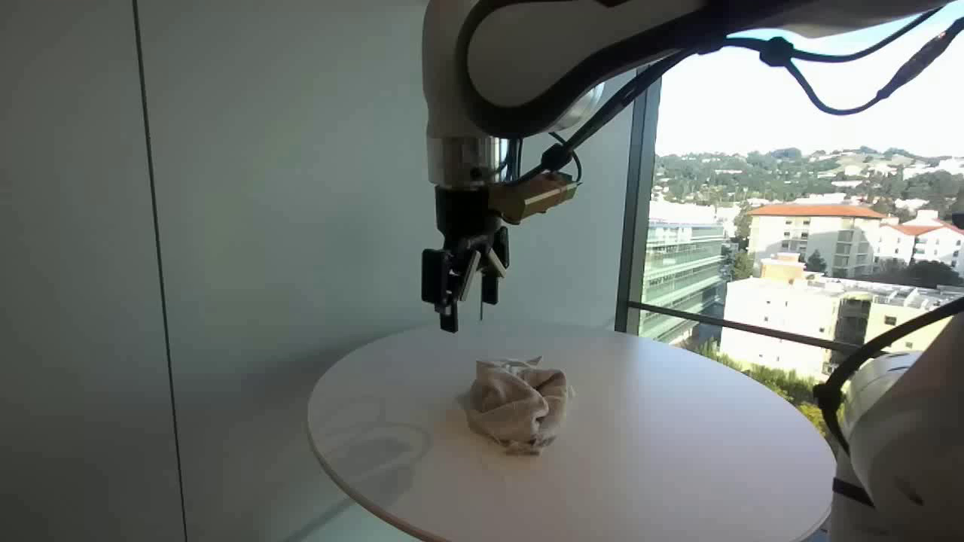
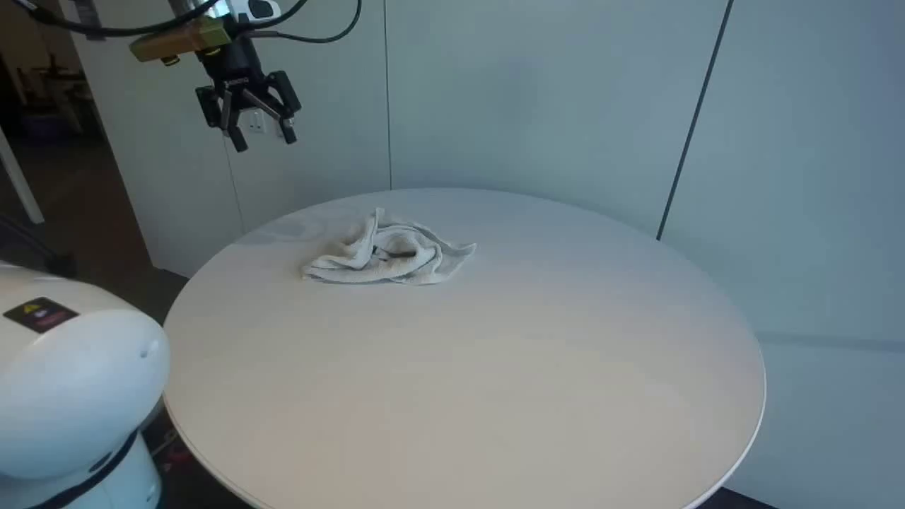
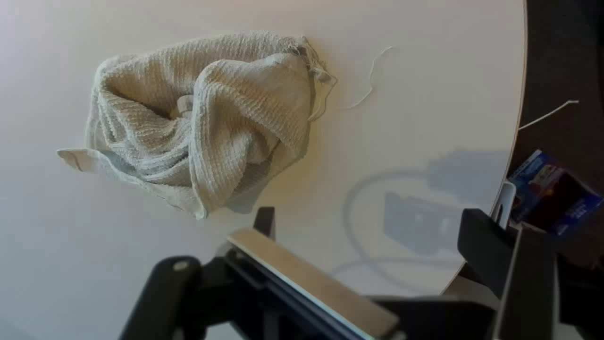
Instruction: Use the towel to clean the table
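White table (image 1: 640, 467): round, near edge cut off in an exterior view; crumpled towel (image 1: 520, 406) lying on it.
Gripper (image 1: 469, 307): fingers spread apart, above the tabletop.
Window frame (image 1: 637, 211): buildings (image 1: 813, 241) beyond.
Panelled wall (image 2: 537, 106): behind the table in an exterior view; dim space (image 2: 92, 184) at left hard to make out.
Towel folds (image 3: 255, 99): in the wrist view, pale lump (image 3: 185, 104) among them, cannot tell what.
Dark floor (image 3: 561, 47): past the table's edge; blue packet (image 3: 552, 193), print too blurred to read.

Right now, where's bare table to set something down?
In an exterior view, the table is bare from the towel to the right-hand rim. Also clear: around the towel, with loose thread beside it in the wrist view.
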Controlling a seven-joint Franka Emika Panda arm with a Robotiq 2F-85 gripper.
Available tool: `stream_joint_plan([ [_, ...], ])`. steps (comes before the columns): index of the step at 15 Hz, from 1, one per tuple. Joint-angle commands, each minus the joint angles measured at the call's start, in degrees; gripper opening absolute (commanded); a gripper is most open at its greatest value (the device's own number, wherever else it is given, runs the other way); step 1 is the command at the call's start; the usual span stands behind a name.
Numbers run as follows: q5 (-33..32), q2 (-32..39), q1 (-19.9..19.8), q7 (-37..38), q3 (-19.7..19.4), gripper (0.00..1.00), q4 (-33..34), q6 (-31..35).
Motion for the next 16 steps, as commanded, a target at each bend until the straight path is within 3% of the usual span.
stream_joint_plan([
  [1,-0.73,0.30,1.63,0.64,-1.32,1.00,0.37,-0.17],
  [6,-0.73,0.02,1.62,0.64,-1.30,1.00,0.88,-0.18],
  [9,-7.47,-2.18,-1.28,6.79,0.26,1.00,1.83,-5.59],
  [13,-12.82,-3.89,-4.26,9.90,-4.27,1.00,2.28,-11.11],
  [16,-12.05,-0.43,-5.97,7.18,-9.77,1.00,2.63,-7.36],
])
